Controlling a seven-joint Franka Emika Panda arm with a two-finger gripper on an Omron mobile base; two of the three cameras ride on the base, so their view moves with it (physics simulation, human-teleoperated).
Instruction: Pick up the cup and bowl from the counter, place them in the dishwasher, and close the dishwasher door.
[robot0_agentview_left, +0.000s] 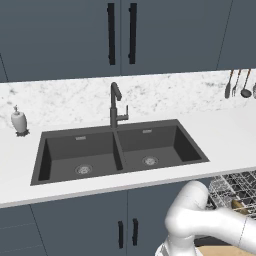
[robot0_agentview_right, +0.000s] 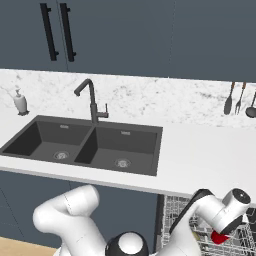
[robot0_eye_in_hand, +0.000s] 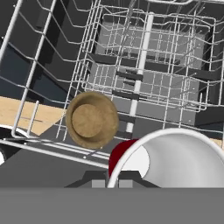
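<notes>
As you look into the dishwasher (robot0_eye_in_hand: 144, 65), the bowl (robot0_eye_in_hand: 92, 119) lies tipped in its rack; beside the bowl, the gripper (robot0_agentview_right: 222, 235) is clamped on 1 cup (robot0_eye_in_hand: 124, 153).

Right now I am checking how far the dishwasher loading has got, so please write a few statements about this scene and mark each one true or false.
1. The bowl is already in the dishwasher's wire rack. True.
2. The cup stands on the counter beside the faucet. False: it is down at the claw, over the rack.
3. The claw is shut. True.
4. The soap bottle lies in the sink. False: it stands on the counter, left of the sink.
5. The dishwasher door is closed. False: the rack shows open below the counter.
</notes>
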